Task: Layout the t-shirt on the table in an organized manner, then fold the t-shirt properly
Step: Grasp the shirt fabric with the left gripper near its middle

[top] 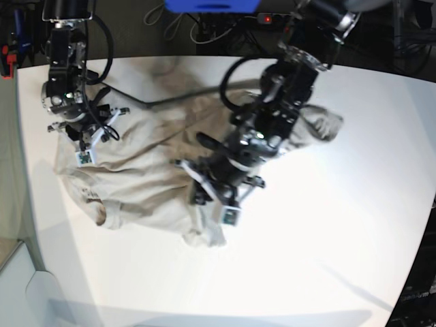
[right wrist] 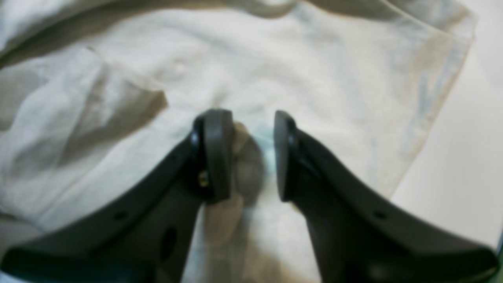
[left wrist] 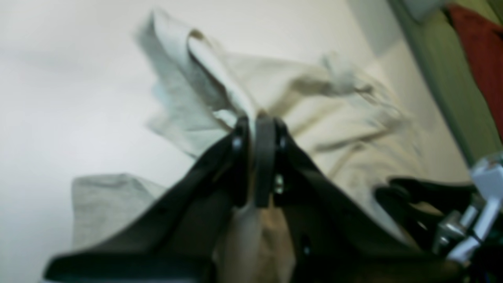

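The beige t-shirt [top: 139, 174] lies crumpled across the left half of the white table [top: 327, 231], with one sleeve [top: 323, 126] poking out behind the middle arm. My left gripper [left wrist: 257, 118] [top: 201, 194] is shut on the t-shirt [left wrist: 314, 118], pinching a fold that runs between its fingers and rises in a ridge behind them. My right gripper [right wrist: 251, 157] [top: 85, 143] stands open low over the shirt's [right wrist: 275, 67] upper left part. Cloth lies under the gap between its fingers, and nothing is pinched.
A dark cable [top: 163, 95] runs over the table's back part toward the shirt. The table's edge [left wrist: 424, 86] is close on the right in the left wrist view, with green and red things [left wrist: 483, 59] beyond it. Dark and silver hardware [left wrist: 452, 220] sits beside the left gripper.
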Available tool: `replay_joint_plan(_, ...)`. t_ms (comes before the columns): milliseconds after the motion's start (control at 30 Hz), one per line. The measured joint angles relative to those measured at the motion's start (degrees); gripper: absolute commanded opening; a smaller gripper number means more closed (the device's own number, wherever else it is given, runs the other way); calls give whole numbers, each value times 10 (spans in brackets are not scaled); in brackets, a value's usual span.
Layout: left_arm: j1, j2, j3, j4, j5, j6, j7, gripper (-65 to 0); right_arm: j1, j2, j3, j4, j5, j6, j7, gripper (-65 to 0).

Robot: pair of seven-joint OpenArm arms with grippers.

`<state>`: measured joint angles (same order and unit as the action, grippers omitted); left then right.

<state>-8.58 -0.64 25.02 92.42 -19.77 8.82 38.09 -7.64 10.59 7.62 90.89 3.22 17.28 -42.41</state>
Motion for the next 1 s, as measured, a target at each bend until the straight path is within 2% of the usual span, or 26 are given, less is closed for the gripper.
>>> replay_joint_plan(167, -2, 13, 70, -45, 33, 0, -5, -650, 0, 2, 0, 0, 0, 0, 0, -453)
replay_joint_plan(300, -2, 10, 108, -67, 43, 0, 0, -649, 0, 2, 0, 0, 1, 0, 0, -453)
replay_joint_plan(367, -2, 7, 118, -71, 43, 0, -1, -628, 0, 2, 0, 0, 0, 0, 0, -454)
replay_joint_plan(467, -2, -6, 121, -70, 38, -1, 22, -532, 0, 2, 0, 0, 0, 0, 0, -455)
replay_joint_plan(600, 0, -13, 120, -57, 42, 0, 69, -359, 0, 1, 0, 0, 0, 0, 0, -456)
replay_joint_plan(767, 22, -48, 106, 35, 37, -5, 51, -142, 0, 0, 0, 0, 0, 0, 0, -456)
replay_joint_plan(833, 34, -53, 73, 62, 37, -6, 48, -102, 0, 0, 0, 0, 0, 0, 0, -456)
replay_joint_plan(1000, 36, -43, -69, 29, 41, -9, 35, -97, 0, 0, 0, 0, 2, 0, 0, -456)
